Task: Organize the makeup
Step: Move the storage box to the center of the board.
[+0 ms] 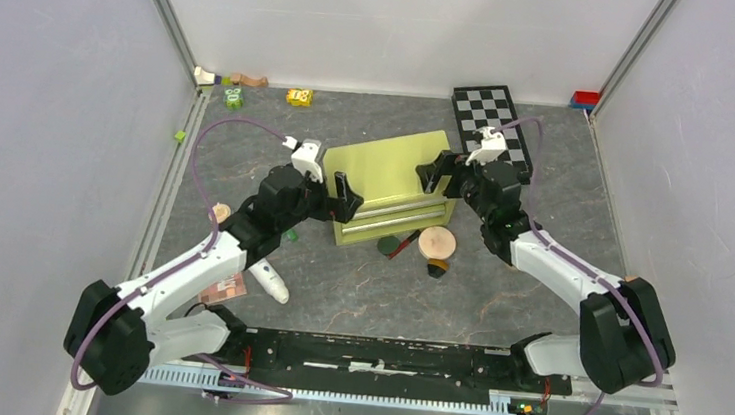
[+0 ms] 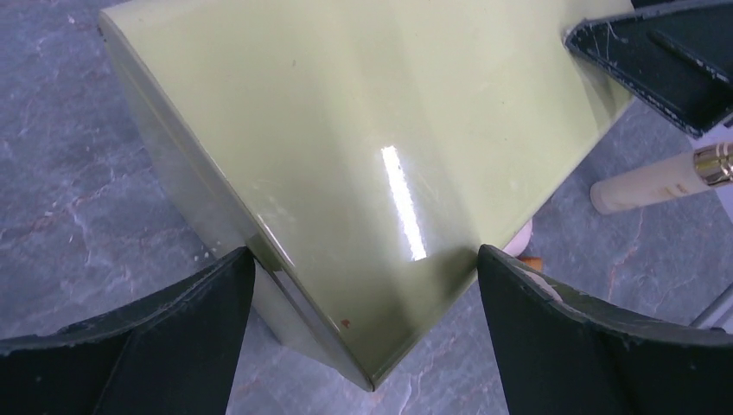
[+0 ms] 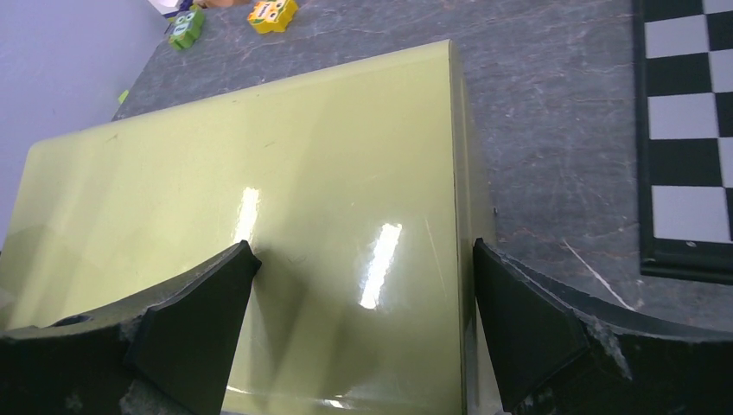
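Flanking the chest: the left gripper [image 2: 365, 253] and the right gripper [image 3: 363, 246] sit at opposite sides of the yellow-green drawer chest [image 1: 392, 170], which stands mid-table.
Left fingers: spread wide, straddling the chest's near-left corner. They pinch nothing, and I cannot tell whether they touch its walls.
Right fingers: spread wide, one over the glossy top and the other outside the right edge, above bare table. Nothing is between them but the edge itself.
Likely reason: an arm at each side looks like a setup for steadying or shifting the chest, so that the drawers on its near face, which appear shut, can take the makeup.
Makeup by the drawer fronts: the round peach compact [image 1: 437, 242], dark green disc [image 1: 390, 243] and red stick [image 1: 406, 247] huddle just beside the chest's near-right corner.
Makeup at near left: the white tube [image 1: 270, 281] and the square eyeshadow palette [image 1: 224, 290] lie on the table by the left arm, which partly covers the palette.
Bottle: the beige gold-capped bottle [image 2: 661, 177] stands upright just off the chest's right side.
Progress: every piece visible is out on the table, so sorting has probably not begun.
Edges: the checkerboard [image 1: 497, 118] lies just beyond the right gripper, far right. The toy blocks [image 1: 300, 96] sit by the far wall, well apart.
Open room: the table [image 1: 495, 309] is bare at near right. A drawer pulled nearward would likely meet the compact cluster.
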